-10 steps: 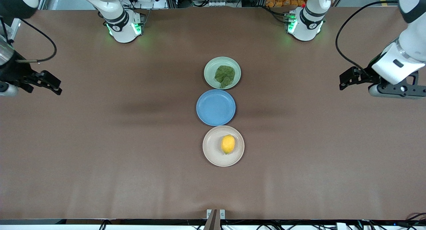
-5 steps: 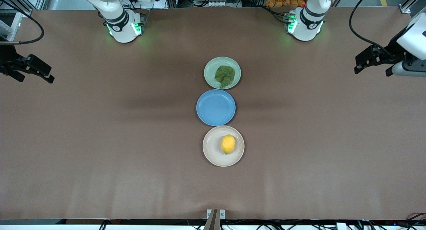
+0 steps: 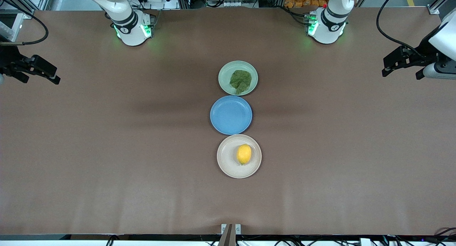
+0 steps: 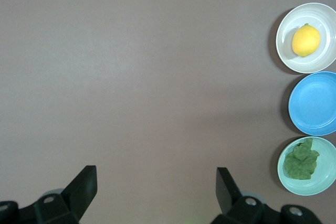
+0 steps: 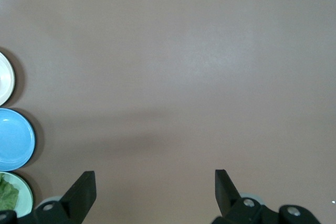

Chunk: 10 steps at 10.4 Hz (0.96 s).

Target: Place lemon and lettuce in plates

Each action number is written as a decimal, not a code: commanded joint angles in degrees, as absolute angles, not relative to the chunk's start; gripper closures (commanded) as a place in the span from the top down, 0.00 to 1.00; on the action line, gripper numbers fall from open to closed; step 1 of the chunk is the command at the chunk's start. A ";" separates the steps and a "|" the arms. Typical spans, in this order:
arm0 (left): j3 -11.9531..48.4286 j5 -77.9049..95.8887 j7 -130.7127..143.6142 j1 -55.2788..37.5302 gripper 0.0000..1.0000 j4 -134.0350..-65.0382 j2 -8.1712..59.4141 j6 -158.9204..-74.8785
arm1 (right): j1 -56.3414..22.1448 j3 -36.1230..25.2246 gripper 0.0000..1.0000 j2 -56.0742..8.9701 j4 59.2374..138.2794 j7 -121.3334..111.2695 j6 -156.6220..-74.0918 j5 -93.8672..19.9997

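The yellow lemon (image 3: 244, 154) lies in the beige-pink plate (image 3: 227, 164), the plate nearest the front camera. The dark green lettuce (image 3: 241, 80) lies in the mint green plate (image 3: 225, 71), the plate farthest from it. Both also show in the left wrist view: lemon (image 4: 306, 40), lettuce (image 4: 301, 161). My left gripper (image 3: 390, 65) is open and empty, high over the left arm's end of the table. My right gripper (image 3: 50, 74) is open and empty, high over the right arm's end. In the wrist views each gripper (image 4: 156, 184) (image 5: 155, 187) has bare table between its jaws.
An empty blue plate (image 3: 231, 114) sits between the two task plates, in a row down the table's middle. It shows in both wrist views (image 4: 315, 103) (image 5: 14, 139). The arm bases (image 3: 132, 29) (image 3: 326, 25) stand at the table's back edge.
Both grippers rose and drew back toward their own ends of the table, then nearly stopped. The lemon, lettuce and plates have not moved.
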State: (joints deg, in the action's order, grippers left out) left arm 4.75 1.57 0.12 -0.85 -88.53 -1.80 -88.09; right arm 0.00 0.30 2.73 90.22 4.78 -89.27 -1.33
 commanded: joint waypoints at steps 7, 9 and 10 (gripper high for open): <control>5.27 1.58 -0.53 0.09 1.00 -88.33 -0.62 -90.09 | 0.00 -0.09 1.00 2.20 87.01 1.23 -87.63 -1.41; 5.27 1.58 -0.53 0.26 1.00 -88.33 -0.62 -90.09 | 0.09 -0.17 1.00 2.11 87.01 1.23 -87.71 -1.41; 5.27 1.67 -0.44 0.18 1.00 -88.33 -0.62 -90.09 | 0.09 -0.18 1.00 2.20 87.01 1.23 -87.63 -1.41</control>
State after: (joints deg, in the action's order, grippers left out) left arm 4.76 1.57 0.12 -0.40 -88.56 -0.51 -89.82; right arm 0.00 0.00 2.70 88.51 1.93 -88.76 -1.31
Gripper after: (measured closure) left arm 0.000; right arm 0.000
